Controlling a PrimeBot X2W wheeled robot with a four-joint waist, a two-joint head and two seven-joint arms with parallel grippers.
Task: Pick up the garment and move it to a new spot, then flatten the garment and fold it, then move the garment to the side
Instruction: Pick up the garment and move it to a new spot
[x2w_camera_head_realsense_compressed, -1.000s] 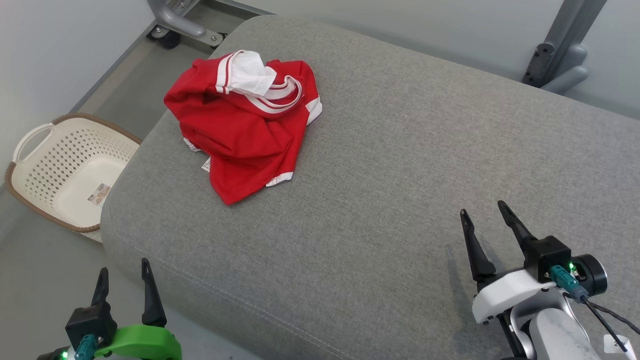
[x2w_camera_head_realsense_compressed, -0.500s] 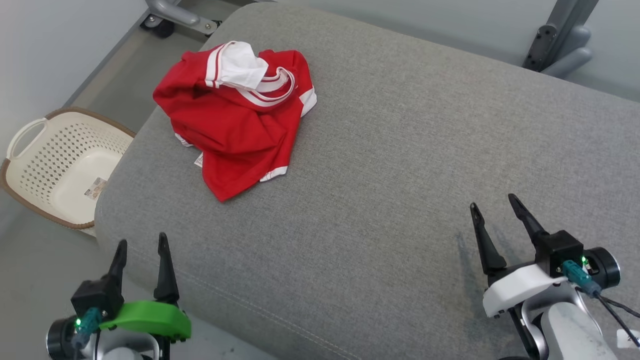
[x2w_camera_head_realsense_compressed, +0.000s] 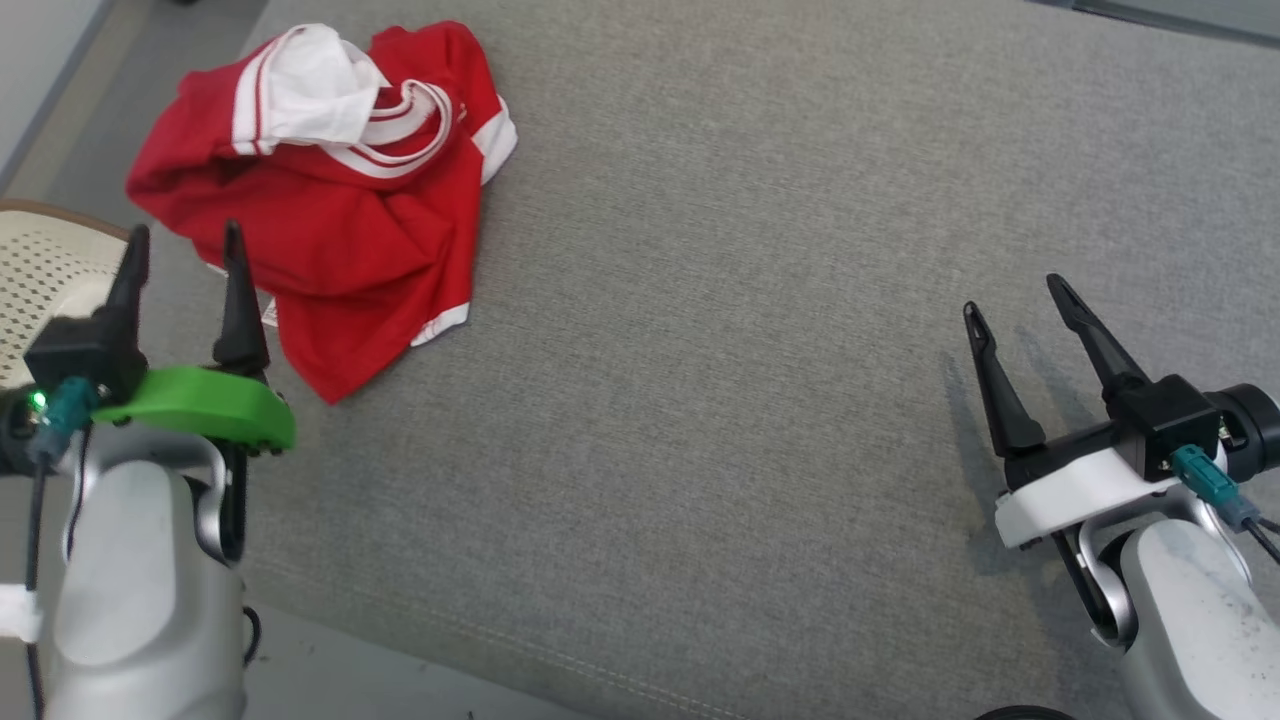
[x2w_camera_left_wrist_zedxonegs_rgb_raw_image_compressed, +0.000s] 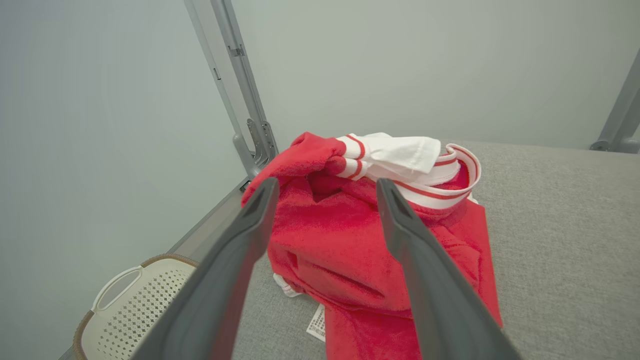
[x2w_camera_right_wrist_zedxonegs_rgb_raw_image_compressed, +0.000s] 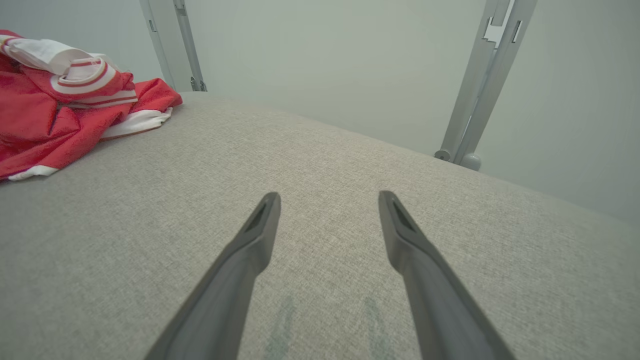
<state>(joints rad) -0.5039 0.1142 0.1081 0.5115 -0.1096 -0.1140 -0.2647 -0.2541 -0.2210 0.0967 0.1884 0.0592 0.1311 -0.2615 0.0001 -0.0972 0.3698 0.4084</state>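
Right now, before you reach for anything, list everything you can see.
garment: one, red with white striped trim, crumpled at the cushion's far left
label: one, white, at the garment's near edge
cushion: one, grey fabric, under the garment and both grippers
basket: one, cream with a brown rim, on the floor off the cushion's left side
frame posts: two, grey metal, upright behind the cushion against a pale wall
left gripper: one, dark fingers on a green mount, open, just short of the garment's near left edge
right gripper: one, dark fingers on a white mount, open, over bare cushion at the right
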